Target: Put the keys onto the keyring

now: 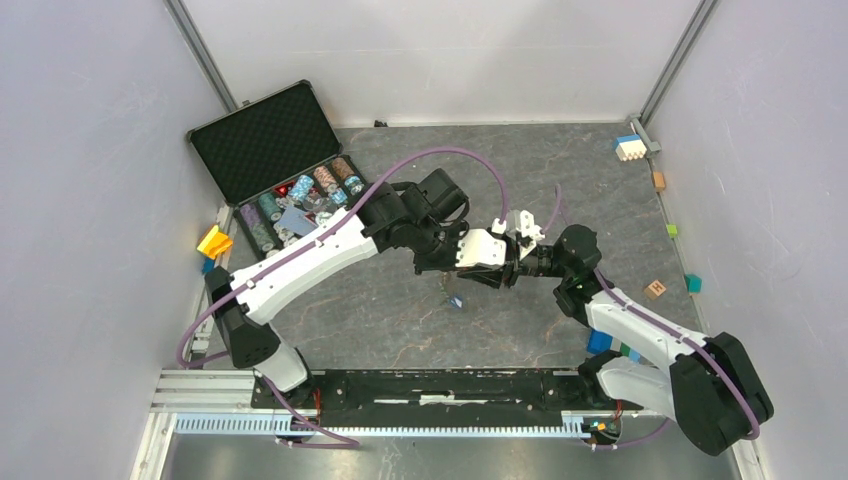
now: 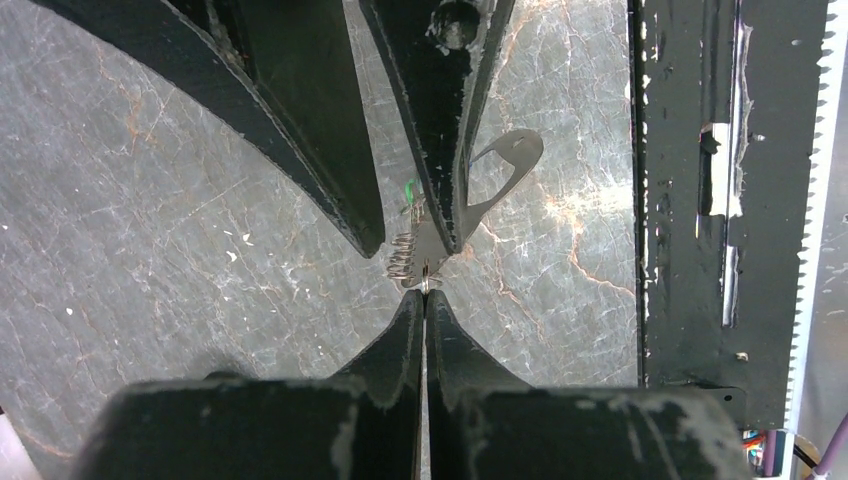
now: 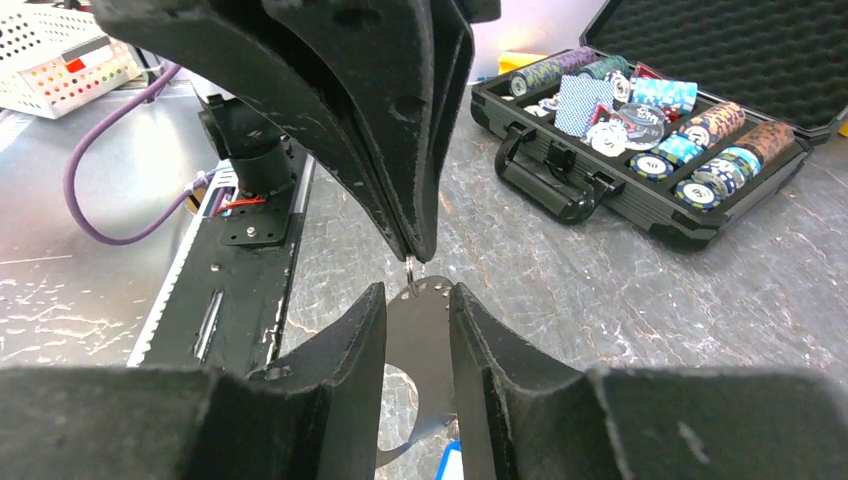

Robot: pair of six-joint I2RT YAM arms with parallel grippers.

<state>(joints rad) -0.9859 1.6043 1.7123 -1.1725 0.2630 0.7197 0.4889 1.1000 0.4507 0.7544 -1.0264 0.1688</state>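
You have soft, even light from above; shadows on the table [image 1: 400,330] are faint. In wrist views the nearest fingers [image 3: 320,400] look slightly unsharp.

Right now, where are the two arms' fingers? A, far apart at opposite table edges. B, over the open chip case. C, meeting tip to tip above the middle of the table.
C: the left arm's fingers and the right arm's fingers meet tip to tip over the middle of the table, away from the chip case.
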